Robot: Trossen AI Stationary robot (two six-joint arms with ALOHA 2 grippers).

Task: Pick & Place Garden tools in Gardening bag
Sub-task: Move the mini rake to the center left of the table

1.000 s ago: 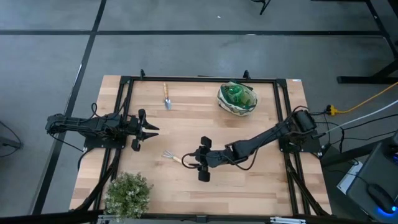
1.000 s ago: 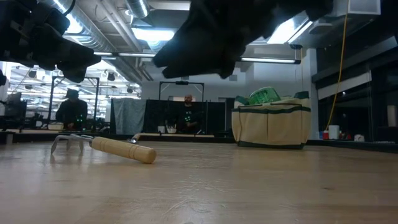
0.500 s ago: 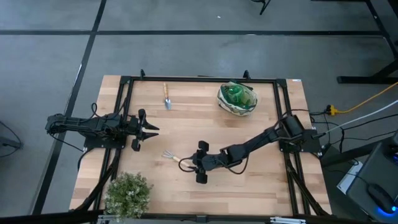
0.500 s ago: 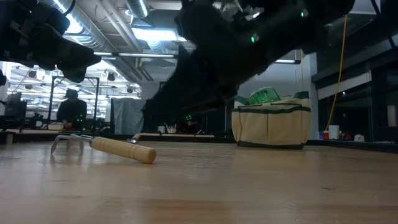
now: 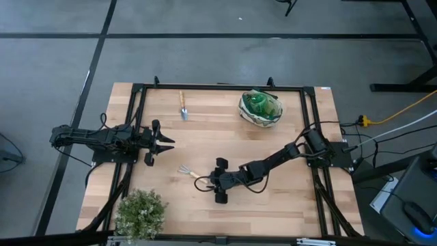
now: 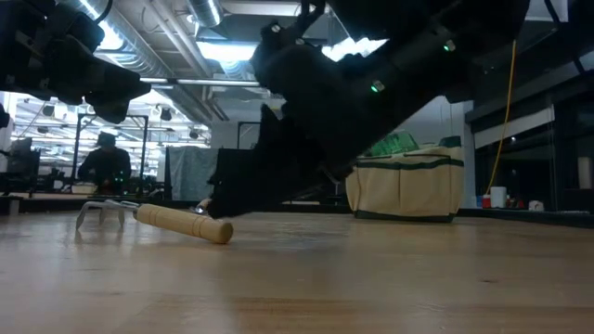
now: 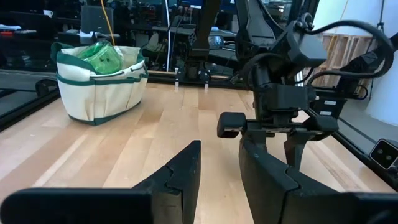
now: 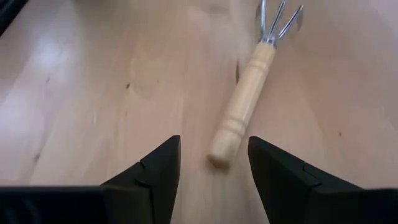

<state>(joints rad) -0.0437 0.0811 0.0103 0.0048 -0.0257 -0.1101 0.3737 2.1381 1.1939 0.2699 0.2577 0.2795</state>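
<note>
Wooden tabletop (image 5: 273, 205) seen from above, black frame rails along its edges; right gripper (image 5: 218, 181) sits low mid-table, just beside the handle end of the pronged rake (image 5: 189, 172), jaws apart with nothing between them. Left gripper (image 5: 164, 142) waits near the left rail, fingers narrowly parted, nothing held. Trowel (image 5: 183, 106) lies near the far edge, well apart from both grippers. Gardening bag (image 5: 260, 108) stands at far right-of-centre with a green spray bottle (image 5: 257, 102) in its mouth. Bushy plant (image 5: 141, 212) fills the near left corner. Bare wood open between rake and bag, also along the near edge on the right. Low view: rake (image 6: 158, 219) flat on the table, prongs pointing away from the right arm's dark bulk just above its handle end; bag (image 6: 405, 184) behind, upright. Left wrist view: narrow gap between own fingers (image 7: 180, 171), right arm's gripper (image 7: 273, 127) ahead, bag (image 7: 99, 78) beyond, clear board between. Right wrist view: rake handle (image 8: 242, 106) lines up with the gap between the spread fingers (image 8: 155, 171), butt end close, not touching.
</note>
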